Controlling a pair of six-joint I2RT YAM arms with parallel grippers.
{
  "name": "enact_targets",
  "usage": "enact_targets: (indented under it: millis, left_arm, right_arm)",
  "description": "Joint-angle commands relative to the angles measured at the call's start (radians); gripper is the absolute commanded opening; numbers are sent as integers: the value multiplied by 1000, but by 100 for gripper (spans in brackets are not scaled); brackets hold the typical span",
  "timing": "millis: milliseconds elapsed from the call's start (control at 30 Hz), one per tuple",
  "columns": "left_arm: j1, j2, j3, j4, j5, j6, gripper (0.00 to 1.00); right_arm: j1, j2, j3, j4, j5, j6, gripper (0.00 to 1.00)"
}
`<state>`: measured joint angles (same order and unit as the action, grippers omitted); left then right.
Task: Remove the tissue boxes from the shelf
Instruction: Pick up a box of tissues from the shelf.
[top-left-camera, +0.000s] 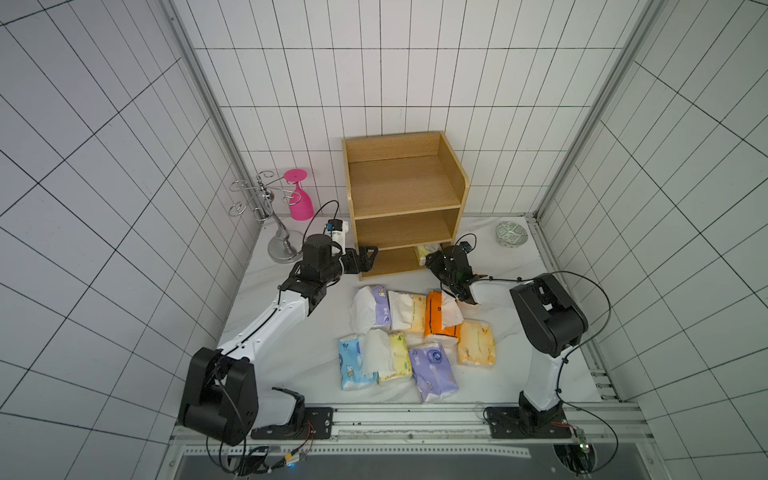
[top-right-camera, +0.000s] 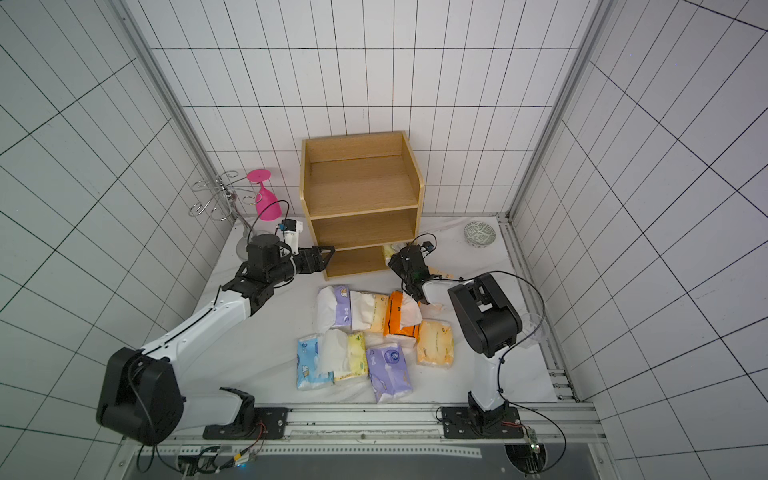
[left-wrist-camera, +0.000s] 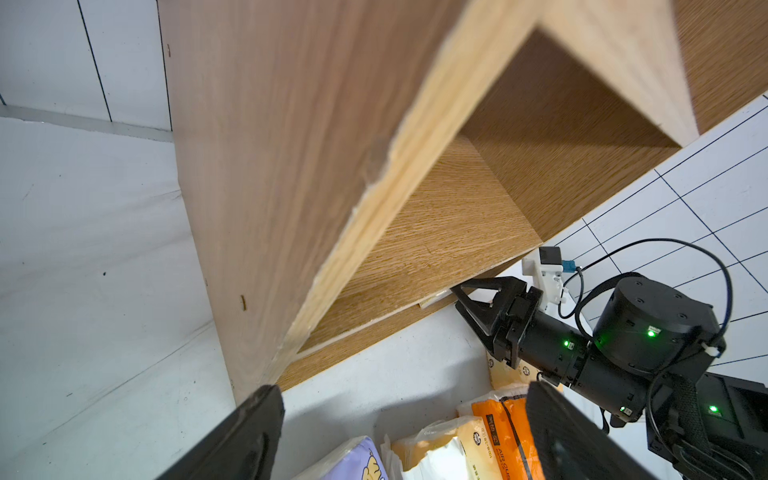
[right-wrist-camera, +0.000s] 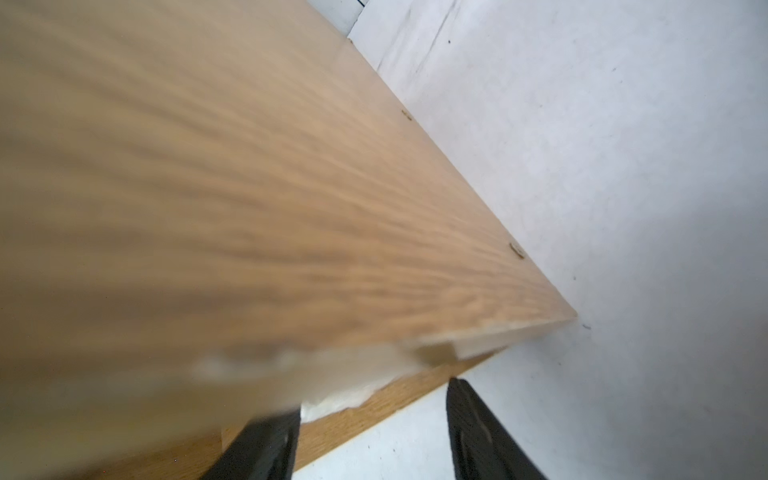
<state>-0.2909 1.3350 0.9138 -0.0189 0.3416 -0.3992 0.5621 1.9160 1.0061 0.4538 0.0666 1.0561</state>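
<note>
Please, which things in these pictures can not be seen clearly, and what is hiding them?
Pale pack, bottom tier of the shelf: in both top views mostly hidden by the right end effector and the tier above.
Same pack, right wrist view: only a blurred sliver beneath the out-of-focus shelf panel.
Whether the end effector touches it: cannot tell.

White rectangular tiles with dark grout cover the back wall (top-left-camera: 415, 75) and both side walls (top-left-camera: 83, 187), which meet at two aluminium posts (top-left-camera: 197, 83) rising from the far corners of the tabletop (top-left-camera: 307, 374). The tabletop is spread with a creased white sheet under soft, even light, and a light-wood shelf (top-left-camera: 399, 187) stands at its far edge, in front of the back wall. An aluminium rail (top-left-camera: 415, 417) runs along its near edge.
</note>
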Motion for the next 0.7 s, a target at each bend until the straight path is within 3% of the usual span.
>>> enact_targets:
  millis: [0,433,667]
  left_arm:
    - [2,14,-10,23,24,16,95]
    - [1,24,-12,30,56,25,95]
    - [1,26,-12,34,61,22,95]
  right_arm:
    - [0,16,39,85,18,13,60]
    - [-1,108,89,152,44,74,56]
    - [-1,77,70,134,48,55,22]
